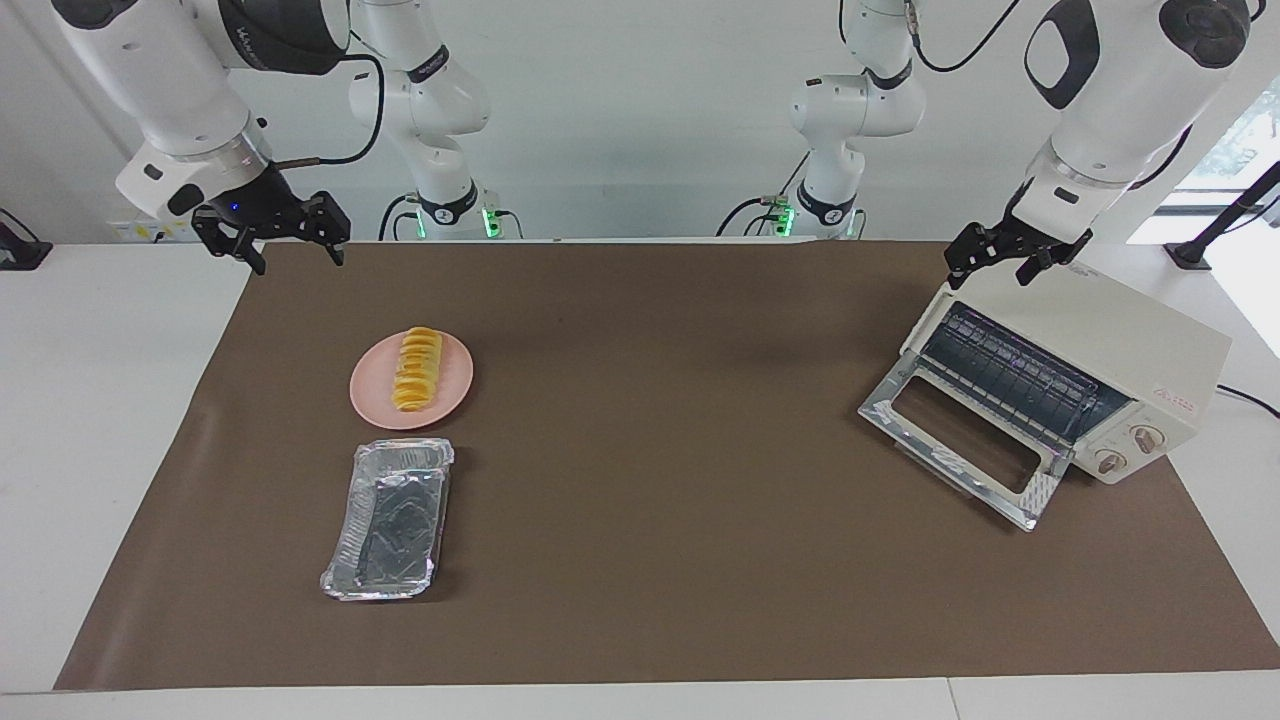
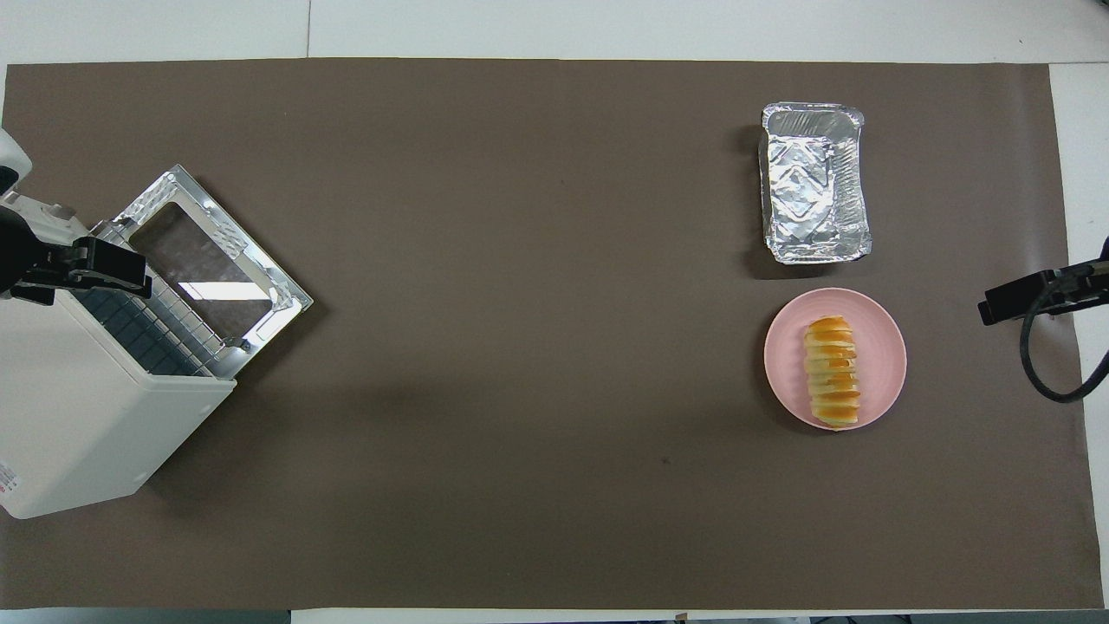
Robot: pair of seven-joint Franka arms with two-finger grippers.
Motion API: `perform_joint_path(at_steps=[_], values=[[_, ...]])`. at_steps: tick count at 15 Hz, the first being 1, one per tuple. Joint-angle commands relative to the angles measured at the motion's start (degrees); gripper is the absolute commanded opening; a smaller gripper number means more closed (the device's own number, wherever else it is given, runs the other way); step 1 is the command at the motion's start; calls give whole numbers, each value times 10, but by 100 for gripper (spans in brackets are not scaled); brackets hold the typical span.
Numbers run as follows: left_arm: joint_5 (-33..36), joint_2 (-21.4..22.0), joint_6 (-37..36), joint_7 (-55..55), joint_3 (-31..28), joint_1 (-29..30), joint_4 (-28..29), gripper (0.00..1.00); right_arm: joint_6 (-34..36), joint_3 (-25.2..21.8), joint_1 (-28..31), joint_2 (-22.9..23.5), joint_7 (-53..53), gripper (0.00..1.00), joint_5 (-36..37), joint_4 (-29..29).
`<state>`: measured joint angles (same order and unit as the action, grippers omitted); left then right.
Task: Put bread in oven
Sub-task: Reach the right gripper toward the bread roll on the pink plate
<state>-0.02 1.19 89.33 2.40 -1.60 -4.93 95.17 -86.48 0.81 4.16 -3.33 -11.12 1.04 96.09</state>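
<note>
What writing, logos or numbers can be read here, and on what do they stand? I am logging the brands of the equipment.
Nothing can be read outright.
Oven: a small red logo above the knobs, too small to read.
Right arm: dark lettering on its upper link, too blurred to read.
Bread, pink plate, foil tray: no text.
Right gripper and left gripper: no markings legible.
</note>
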Motion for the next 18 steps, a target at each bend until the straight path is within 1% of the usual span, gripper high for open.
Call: perform_joint_path(at_steps=[1,6,8,9,10,13,15,16,18], values=[[1,-3,4,0,1,1,-8,100,-4,4,10,-1,-12,100,-2,2],[0,-3,4,0,1,1,-7,100,-4,4,9,-3,-14,100,-1,7],[0,-3,6,0,1,1,-6,100,-6,5,6,-15,-10,100,-2,31],[1,-3,4,1,1,1,-6,100,-18,6,1,-28,-5,100,-2,61],[0,-3,5,1,1,1,-6,100,-52,9,0,-47,0,100,-2,104],[1,-2,4,1,1,0,-6,100,-166,12,-17,-113,27,100,-8,256],[0,-2,4,1,1,0,-6,100,-206,13,-18,-124,42,100,-9,306],[1,-3,4,1,1,0,-6,100,-217,16,-18,-120,43,100,-10,320],[1,-2,4,1,1,0,-6,100,-271,16,-18,-115,42,100,-10,367]])
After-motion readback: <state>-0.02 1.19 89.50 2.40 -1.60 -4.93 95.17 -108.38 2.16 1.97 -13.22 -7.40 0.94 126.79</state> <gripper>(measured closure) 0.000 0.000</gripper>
